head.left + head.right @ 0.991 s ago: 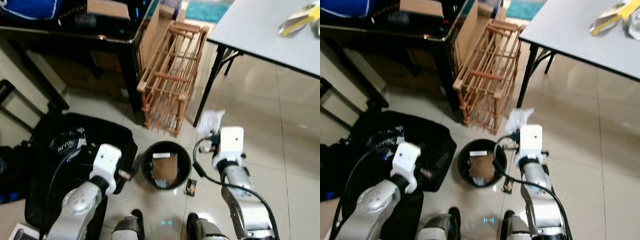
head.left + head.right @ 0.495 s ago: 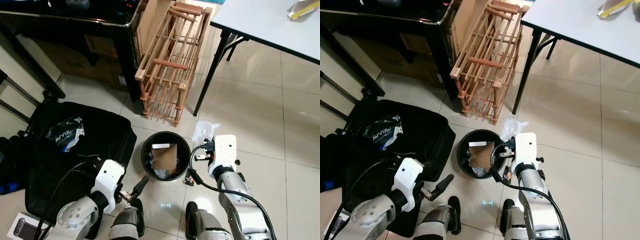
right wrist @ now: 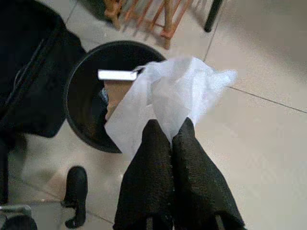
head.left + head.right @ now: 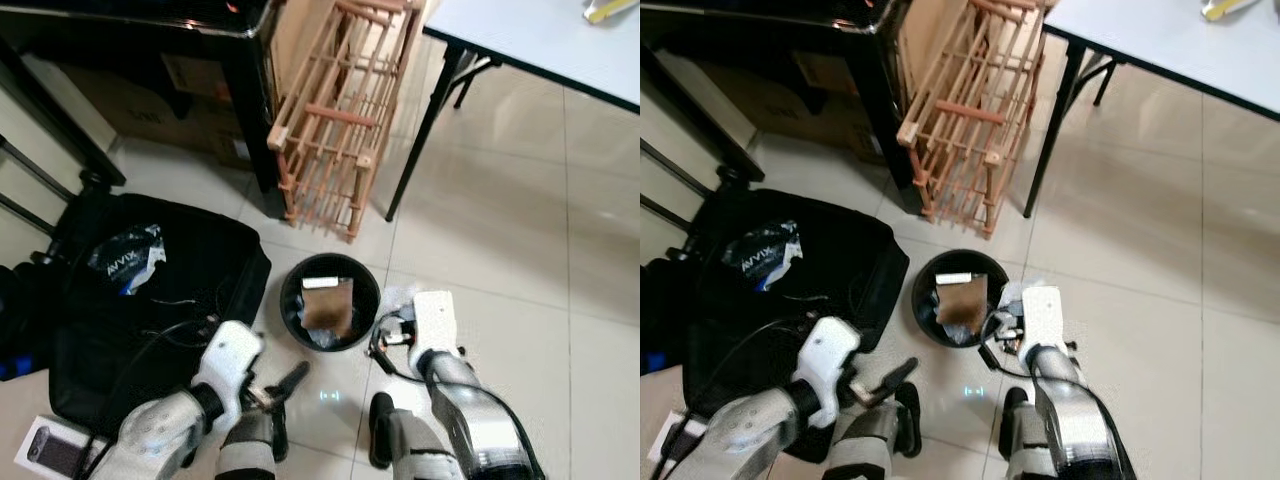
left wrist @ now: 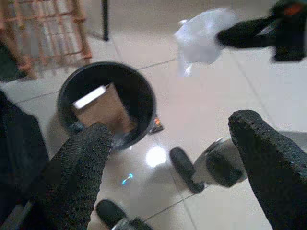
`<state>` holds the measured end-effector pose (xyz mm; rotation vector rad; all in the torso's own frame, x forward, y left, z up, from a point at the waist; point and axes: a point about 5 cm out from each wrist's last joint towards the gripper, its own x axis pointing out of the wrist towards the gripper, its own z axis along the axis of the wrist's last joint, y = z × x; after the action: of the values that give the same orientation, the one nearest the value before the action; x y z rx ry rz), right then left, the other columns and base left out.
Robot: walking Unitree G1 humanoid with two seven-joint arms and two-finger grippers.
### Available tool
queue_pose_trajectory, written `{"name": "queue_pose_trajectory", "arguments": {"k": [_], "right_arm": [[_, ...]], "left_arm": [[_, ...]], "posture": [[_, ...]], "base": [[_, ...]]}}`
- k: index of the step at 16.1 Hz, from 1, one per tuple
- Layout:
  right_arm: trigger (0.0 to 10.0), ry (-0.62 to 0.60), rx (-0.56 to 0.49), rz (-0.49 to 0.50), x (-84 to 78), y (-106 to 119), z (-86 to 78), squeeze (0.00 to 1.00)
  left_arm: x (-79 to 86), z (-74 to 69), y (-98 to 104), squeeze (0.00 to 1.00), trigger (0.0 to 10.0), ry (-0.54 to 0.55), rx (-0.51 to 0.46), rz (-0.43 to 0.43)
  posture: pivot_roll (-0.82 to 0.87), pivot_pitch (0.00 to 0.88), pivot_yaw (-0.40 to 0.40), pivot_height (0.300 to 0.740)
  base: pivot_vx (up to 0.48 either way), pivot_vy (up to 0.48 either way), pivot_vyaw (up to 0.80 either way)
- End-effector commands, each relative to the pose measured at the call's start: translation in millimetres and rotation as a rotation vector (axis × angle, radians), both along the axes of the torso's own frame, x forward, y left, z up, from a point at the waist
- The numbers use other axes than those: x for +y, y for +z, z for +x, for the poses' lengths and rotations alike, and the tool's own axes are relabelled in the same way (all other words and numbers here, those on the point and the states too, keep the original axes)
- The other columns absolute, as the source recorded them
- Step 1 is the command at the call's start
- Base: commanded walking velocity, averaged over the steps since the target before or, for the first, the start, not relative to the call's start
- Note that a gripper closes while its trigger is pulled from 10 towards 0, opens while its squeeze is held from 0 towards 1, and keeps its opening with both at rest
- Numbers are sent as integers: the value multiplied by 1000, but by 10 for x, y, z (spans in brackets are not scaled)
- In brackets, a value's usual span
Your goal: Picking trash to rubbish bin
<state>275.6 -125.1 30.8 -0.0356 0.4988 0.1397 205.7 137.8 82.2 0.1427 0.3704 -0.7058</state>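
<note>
A round black bin (image 4: 330, 300) stands on the tiled floor with brown cardboard (image 4: 328, 305) and a white scrap inside. My right gripper (image 3: 169, 128) is shut on a crumpled white tissue (image 3: 168, 93), held just beside the bin's right rim (image 3: 76, 86); the tissue (image 4: 400, 298) overhangs the rim slightly. My left gripper (image 5: 171, 125) is open and empty, low in front of the bin near my feet, its fingers (image 5: 81, 163) wide apart. A small dark wrapper (image 5: 156, 125) lies on the floor against the bin.
An open black suitcase (image 4: 150, 290) lies left of the bin. A wooden rack (image 4: 340, 130) leans behind it, next to a dark cabinet (image 4: 150, 60). A grey table (image 4: 540, 40) with a black leg (image 4: 420, 130) stands at back right. My feet (image 4: 380, 440) are below the bin.
The camera has tilted down. My right gripper has come down with the tissue to the bin's right rim. The left arm has dropped and swung back, its fingers now near my feet.
</note>
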Motion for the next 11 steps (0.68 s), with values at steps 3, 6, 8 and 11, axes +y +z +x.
{"name": "queue_pose_trajectory", "arguments": {"k": [3,6,8,11], "right_arm": [[10000,73,89,-35,74,-152,61,0],[10000,107,85,-48,121,-150,168,0],[10000,125,77,-53,128,-143,218,0],[10000,145,66,-64,103,-119,283,0]], "left_arm": [[-111,-24,21,0,10000,-23,9,-5],[-129,-111,51,0,10000,-47,47,-32],[-113,-132,59,0,10000,-43,59,-48],[-107,-173,41,0,10000,-60,95,-53]], "posture": [[146,436,33,740],[163,447,34,740],[166,451,31,740],[168,459,29,740]], "base": [[0,0,0],[0,0,0],[0,0,0],[0,0,0]]}}
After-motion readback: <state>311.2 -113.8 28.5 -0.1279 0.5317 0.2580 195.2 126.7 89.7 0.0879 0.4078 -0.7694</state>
